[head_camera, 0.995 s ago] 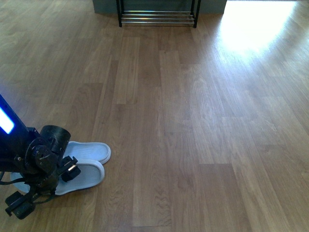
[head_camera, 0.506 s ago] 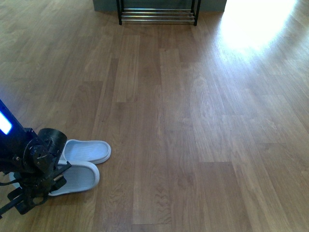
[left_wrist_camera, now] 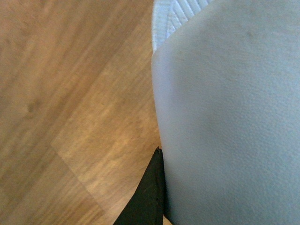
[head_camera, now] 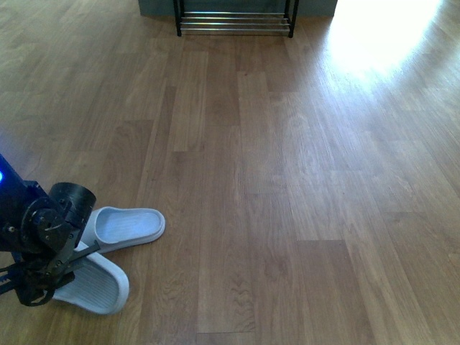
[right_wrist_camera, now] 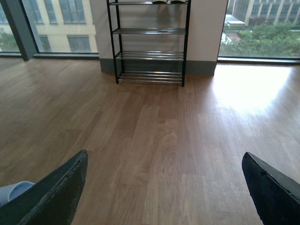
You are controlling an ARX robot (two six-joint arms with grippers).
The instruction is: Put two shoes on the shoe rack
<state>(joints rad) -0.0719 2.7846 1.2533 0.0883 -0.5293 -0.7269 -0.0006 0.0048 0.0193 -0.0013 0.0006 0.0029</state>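
Note:
Two pale blue slides lie low on the left of the front view. My left gripper (head_camera: 57,269) is shut on the nearer slide (head_camera: 97,286), which is tilted and angled away from its mate. The other slide (head_camera: 128,224) rests flat on the wood floor just beyond it. In the left wrist view the held slide's strap (left_wrist_camera: 225,117) fills most of the picture, with one black finger (left_wrist_camera: 149,197) pressed against its edge. The shoe rack (head_camera: 233,23) stands far off at the back wall; the right wrist view shows its chrome shelves (right_wrist_camera: 150,42). My right gripper (right_wrist_camera: 164,187) is open over bare floor.
Wood plank floor (head_camera: 287,180) runs from the slides to the rack, with a bright sun patch (head_camera: 381,36) at the back right. Large windows flank the wall section (right_wrist_camera: 206,33) behind the rack. Something sits on the rack's top shelf (right_wrist_camera: 171,1), cut off by the picture's edge.
My left gripper has drawn back toward the near left with the slide. The slide has swung away from its mate and now points toward the near right, tilted.

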